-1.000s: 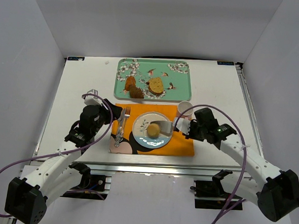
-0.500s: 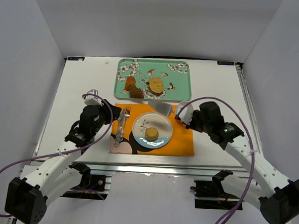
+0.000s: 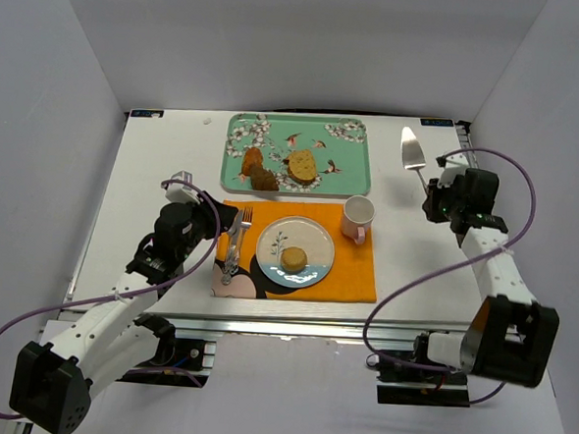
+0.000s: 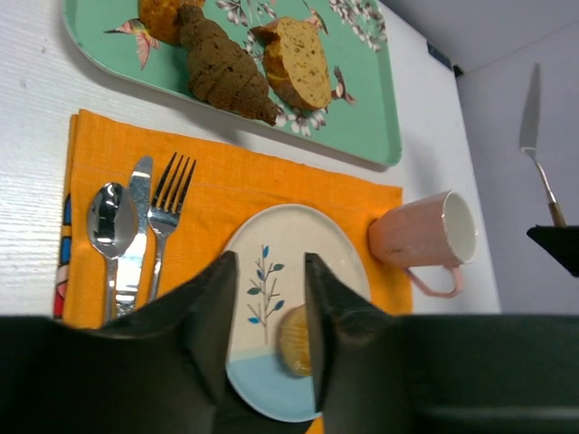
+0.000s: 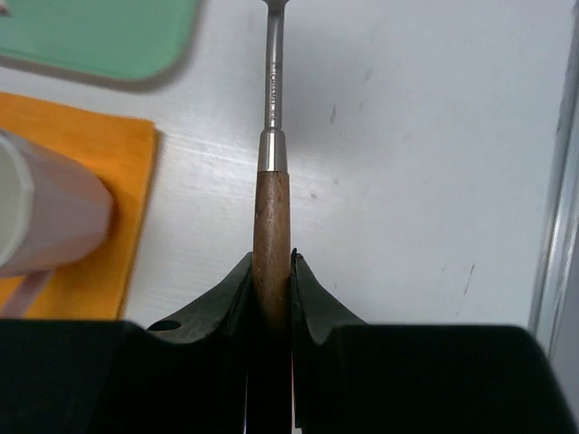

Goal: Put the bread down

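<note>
The bread (image 3: pixel 294 259) sits on the plate (image 3: pixel 314 235), apparently placed. Left of the plate, the left claw (image 4: pixel 269 269) hangs half open, empty. Right of the plate, past the cup (image 3: pixel 357 217), the right claw (image 5: pixel 271 264) clamps the server (image 3: pixel 409 149); best set it down clear of the cup. Beyond the plate, the tray (image 3: pixel 356 174) obstructs nothing.

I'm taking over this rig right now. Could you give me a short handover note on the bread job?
Left gripper: jaws apart, empty, above the orange placemat beside the plate.
Right gripper: shut on the wooden-handled metal server, out at the table's right side.
Small round tan bread: lying on the round white-and-blue plate.
Done: the bread is on the plate.
Left: probably just setting the server down.
</note>
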Controlling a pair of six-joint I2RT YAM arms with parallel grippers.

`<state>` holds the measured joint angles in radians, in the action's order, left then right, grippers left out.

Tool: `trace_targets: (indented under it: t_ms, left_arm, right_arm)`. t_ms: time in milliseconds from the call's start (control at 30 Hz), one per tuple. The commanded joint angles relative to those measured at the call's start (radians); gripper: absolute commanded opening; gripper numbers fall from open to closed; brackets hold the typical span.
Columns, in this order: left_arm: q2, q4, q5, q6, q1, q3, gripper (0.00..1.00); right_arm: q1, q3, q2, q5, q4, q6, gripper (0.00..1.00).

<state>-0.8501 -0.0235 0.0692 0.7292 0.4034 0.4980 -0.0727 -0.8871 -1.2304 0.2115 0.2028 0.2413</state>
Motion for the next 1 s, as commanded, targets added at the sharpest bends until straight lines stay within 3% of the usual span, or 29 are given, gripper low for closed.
trace_targets:
  t_ms: [0, 100, 433, 567, 700, 867, 900, 967]
  left_arm:
    - [-0.006, -0.032, -0.017, 0.007, 0.005, 0.001, 0.49]
    - [-0.015, -0.038, -0.026, 0.006, 0.005, 0.002, 0.55]
    - [0.0, -0.038, -0.029, 0.013, 0.005, -0.012, 0.58]
    - [-0.004, -0.044, -0.031, 0.016, 0.005, -0.013, 0.59]
    - [-0.024, -0.055, -0.04, 0.012, 0.005, -0.006, 0.63]
    - [-0.04, -0.039, -0.055, -0.007, 0.005, 0.025, 0.68]
    - [-0.046, -0.039, -0.062, -0.014, 0.005, 0.031, 0.68]
    - [-0.056, -0.049, -0.112, -0.025, 0.005, 0.043, 0.69]
  right_arm:
    - [-0.045, -0.012, -0.076, 0.034, -0.052, -0.033, 0.0]
    - [-0.076, 0.017, -0.164, 0.013, -0.071, 0.021, 0.0]
    - [-0.125, 0.046, -0.33, -0.026, -0.085, 0.105, 0.02]
    - [-0.137, 0.047, -0.32, -0.02, -0.059, 0.148, 0.22]
    - [-0.148, 0.027, -0.307, 0.006, -0.002, 0.167, 0.52]
    - [-0.154, -0.054, -0.262, 0.028, 0.084, 0.197, 0.7]
    - [-0.154, -0.078, -0.251, 0.041, 0.099, 0.207, 0.8]
    - [-0.153, -0.143, -0.216, 0.048, 0.13, 0.193, 0.89]
